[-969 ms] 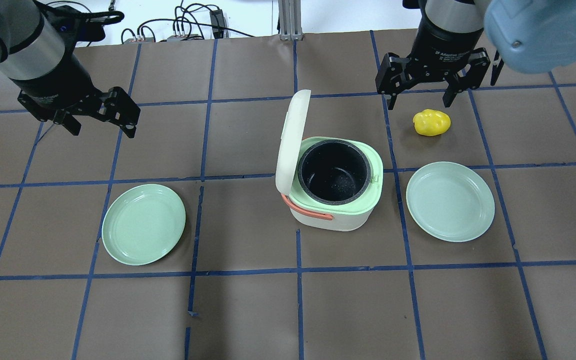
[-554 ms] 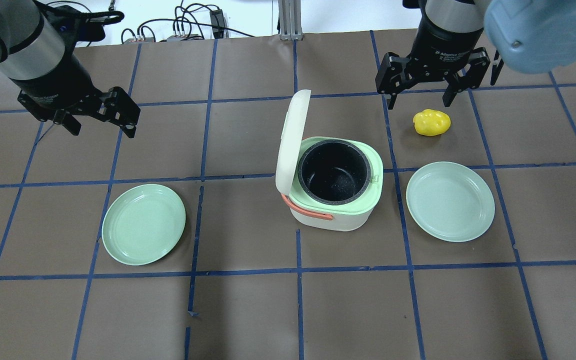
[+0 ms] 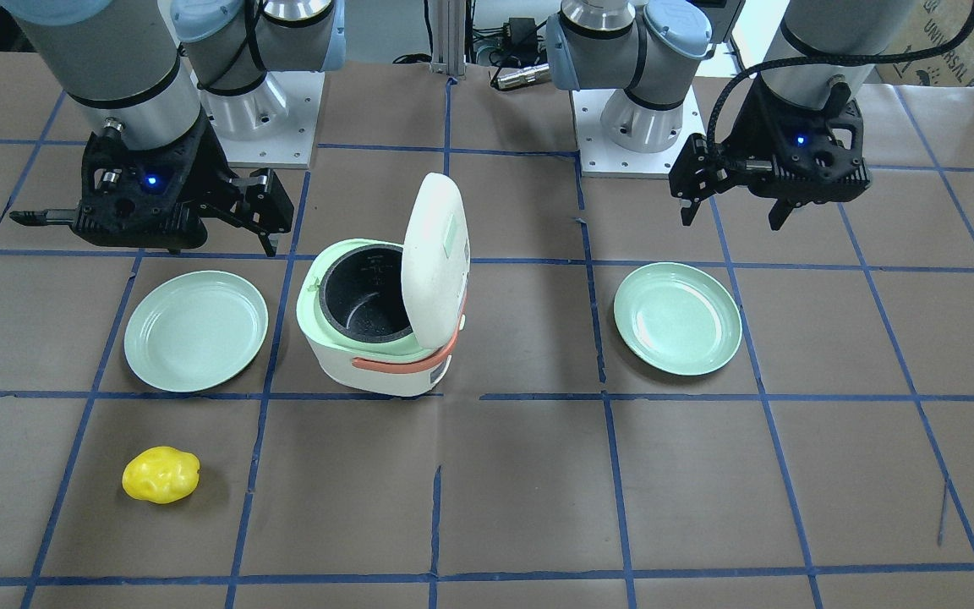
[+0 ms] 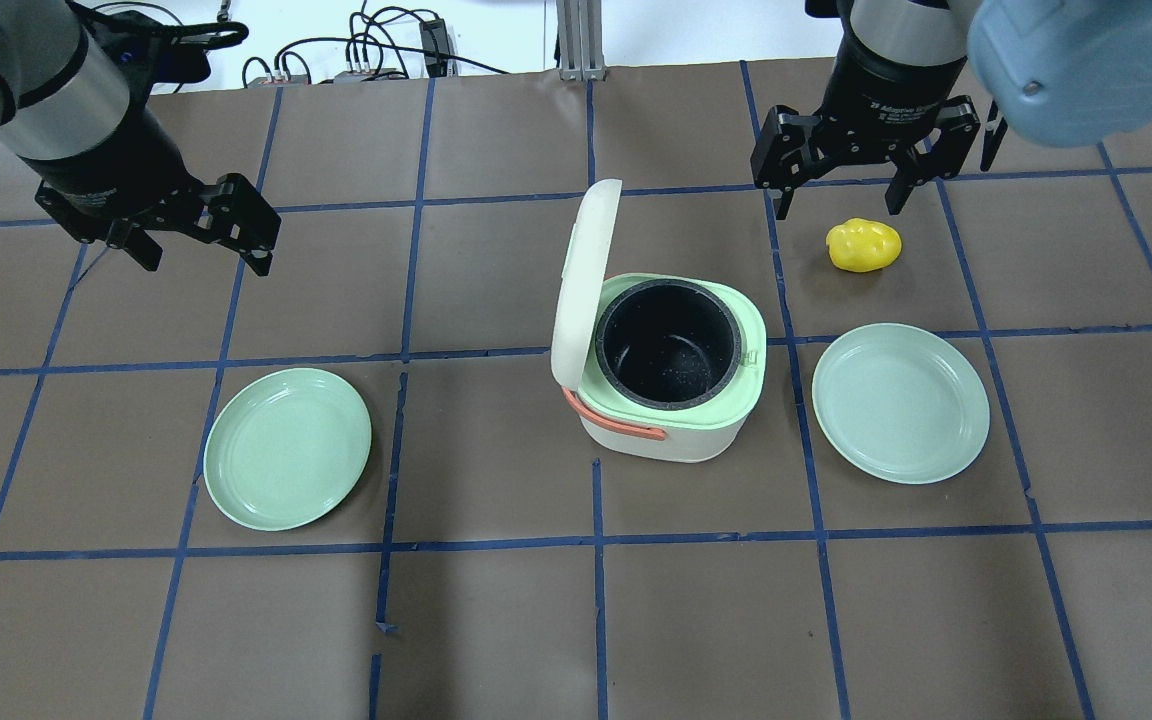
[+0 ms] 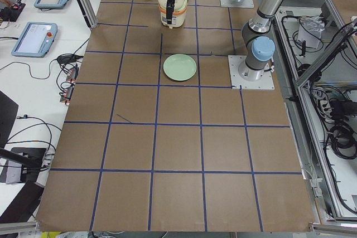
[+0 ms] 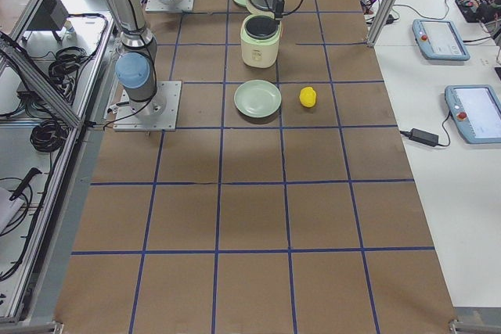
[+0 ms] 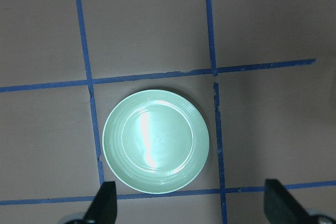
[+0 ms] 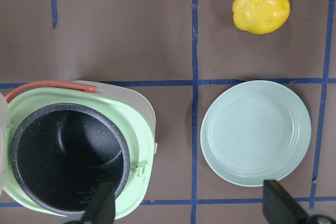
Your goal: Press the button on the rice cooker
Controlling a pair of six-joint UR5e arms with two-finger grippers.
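Left gripper raised over the worktop, fingers apart. Mint plate left of centre. Rice cooker mid-worktop, lid standing open on its left side, black pot showing. Second plate just right of it. Yellow lump, maybe a toy potato, beyond that plate. Right gripper raised, fingers spread wide

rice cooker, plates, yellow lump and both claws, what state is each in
rice cooker: lid swung up open, inner pot empty
left plate: empty
right plate: empty
yellow lump: lying loose, not held
left claw: open, empty
right claw: open, empty
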